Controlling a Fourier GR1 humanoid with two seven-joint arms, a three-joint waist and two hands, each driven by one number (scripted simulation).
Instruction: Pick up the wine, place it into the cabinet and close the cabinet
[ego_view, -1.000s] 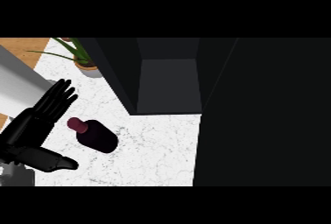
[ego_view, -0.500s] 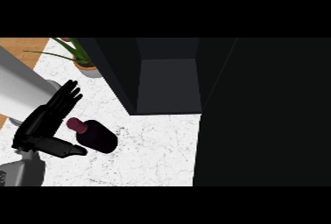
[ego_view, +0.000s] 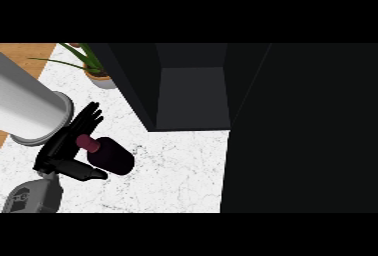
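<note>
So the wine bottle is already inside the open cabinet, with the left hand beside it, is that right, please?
Not quite. The head view shows the wine bottle on the white counter, outside the open cabinet and off to its left. The left hand is indeed beside the bottle, with its fingers straight.

Pretty flat, even light here, and we can't tell which side it comes from. The cabinet (ego_view: 192, 95) is the dark spot: its walls read near black to us, and only the inner floor lifts to a dull grey. Everything right of the cabinet melts into one black mass. Left of the cabinet and in front of it, the white counter (ego_view: 177, 175) is bright and evenly lit. The wine (ego_view: 111, 155) over there shows just a faint sheen, and the left hand (ego_view: 66, 145) beside it is a black silhouette.
</note>
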